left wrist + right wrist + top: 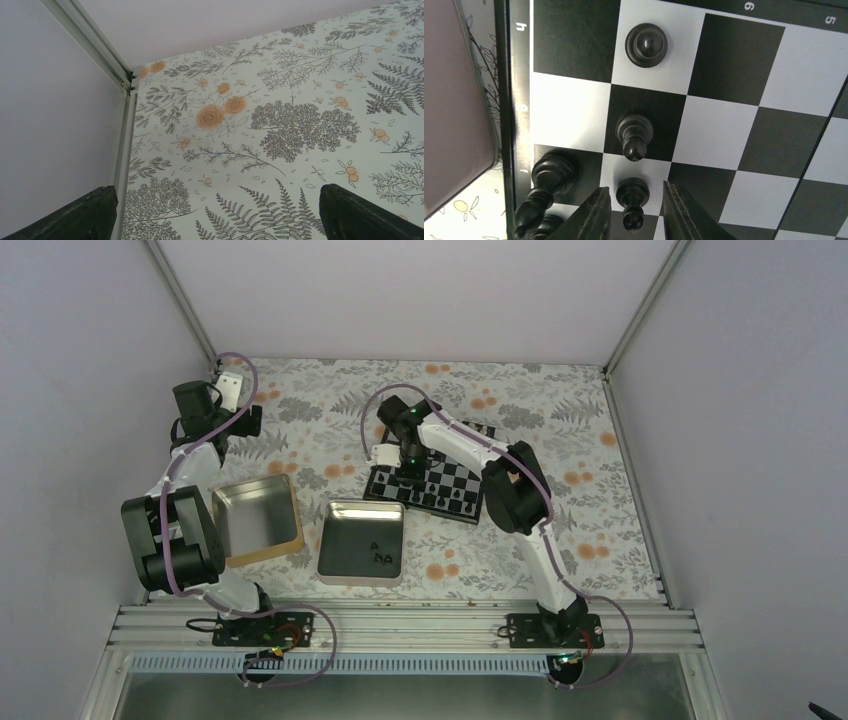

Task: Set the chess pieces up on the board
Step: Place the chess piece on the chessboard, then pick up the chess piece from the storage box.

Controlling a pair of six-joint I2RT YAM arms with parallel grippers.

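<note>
Here, two robot arms work over a table covered in a pale cloth (pixel 280 125) printed with grey ferns and orange flowers. The small square chessboard (pixel 716 132), with glossy black and silvery-white checks and a thin black border, lies near the middle of the table, just beyond the silver tin. The right gripper (pixel 635 192) points down at the board's edge. Its two dark ridged fingers are slightly parted on either side of one tiny black pawn (pixel 632 205) that stands on a white square, and a thin sliver of white shows on each side of it. Two more smooth, round-headed black pawns (pixel 634 135) stand in a line beyond it, one on a black square and one on a white. Beside them is a taller black piece (pixel 549 182) with a turned, waisted shape, and a fifth piece is partly cut off below it. Two open metal tins sit nearer the arms: a rectangular silver tin (pixel 345 540) holding what look like three loose black pieces (pixel 381 556), very small from above, and a gold-rimmed tin (pixel 255 515) to its left. The left gripper (pixel 216 192) is near the table's far left corner, its two dark fingers spread wide with nothing between them.
</note>
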